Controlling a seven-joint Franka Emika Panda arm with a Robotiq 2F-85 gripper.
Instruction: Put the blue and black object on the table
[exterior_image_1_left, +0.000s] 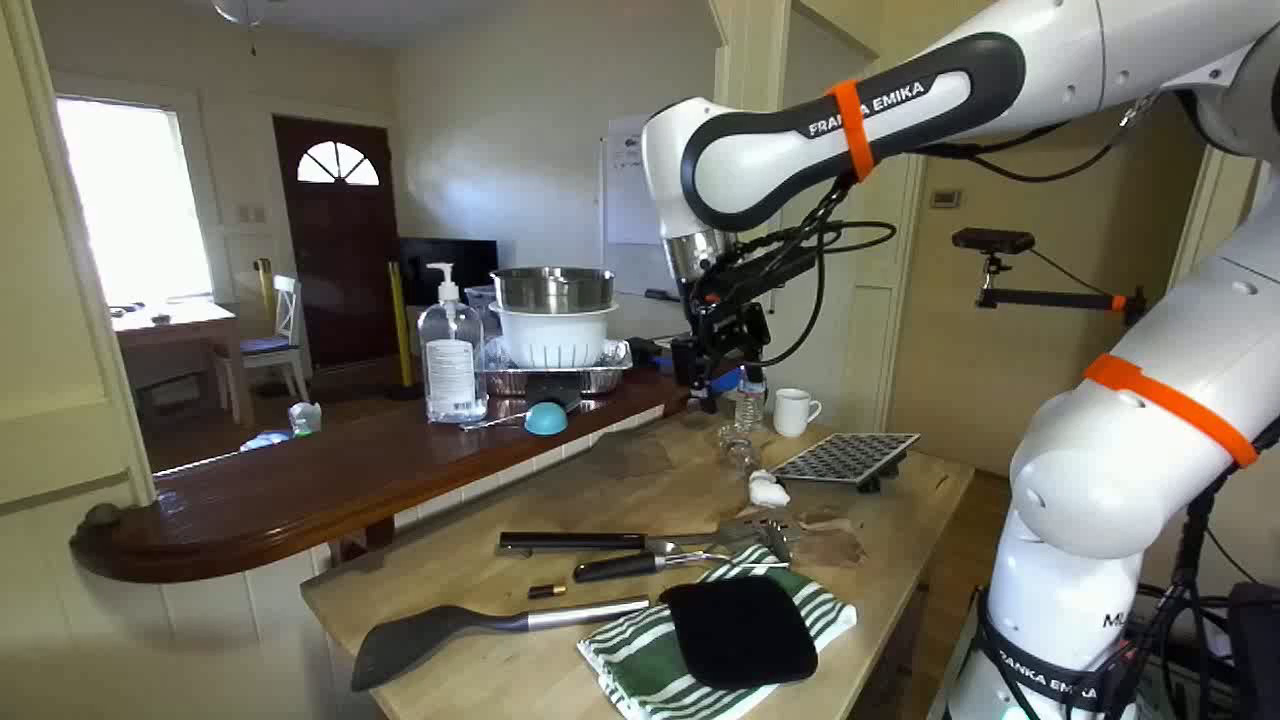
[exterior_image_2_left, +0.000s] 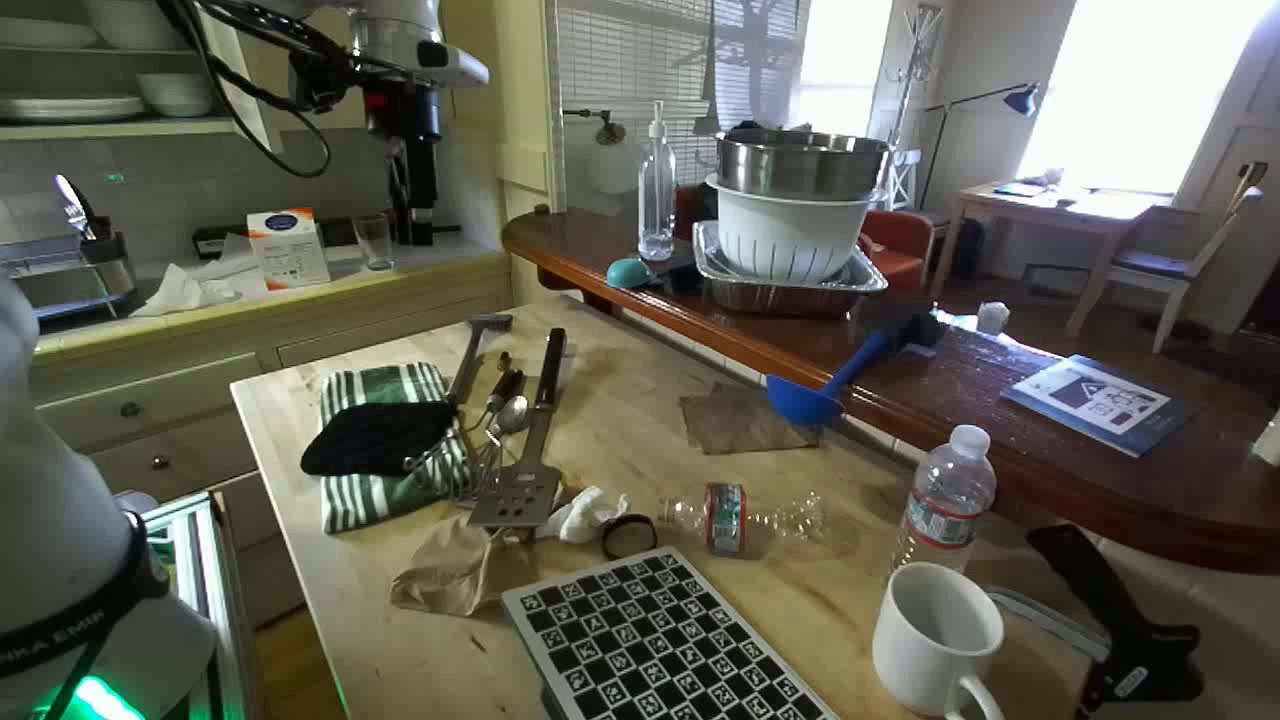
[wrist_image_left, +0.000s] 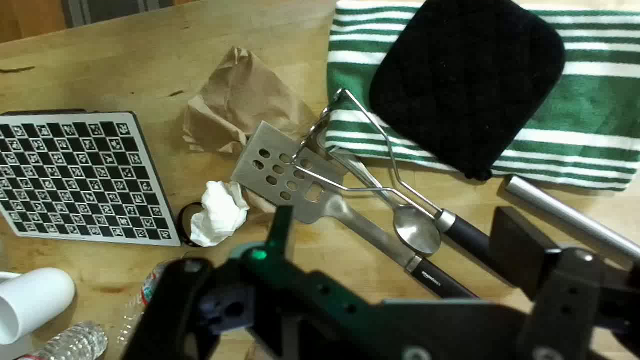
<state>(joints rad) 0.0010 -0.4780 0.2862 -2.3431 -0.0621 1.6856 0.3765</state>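
Note:
The blue and black object (exterior_image_1_left: 545, 419) shows as a blue ladle with a black handle, on the dark brown counter near its edge; it also shows in an exterior view (exterior_image_2_left: 629, 273). It is out of the wrist view. The table (exterior_image_1_left: 450, 580) is the pale-wood top below the counter, also in an exterior view (exterior_image_2_left: 640, 400) and the wrist view (wrist_image_left: 125, 80). My gripper (exterior_image_1_left: 725, 385) hangs above the table, away from the object; an exterior view (exterior_image_2_left: 413, 235) shows it too. In the wrist view the gripper (wrist_image_left: 402, 230) has its fingers wide apart with nothing between them.
The counter (exterior_image_1_left: 300, 500) holds a pump bottle (exterior_image_1_left: 452, 350), stacked bowls (exterior_image_1_left: 555, 330) and the blue ladle with black handle (exterior_image_2_left: 805, 400). On the table lie a slotted turner (wrist_image_left: 300, 175), striped towel (wrist_image_left: 575, 110), checkered board (wrist_image_left: 80, 175), bottles (exterior_image_2_left: 945, 490) and white mug (exterior_image_2_left: 935, 640).

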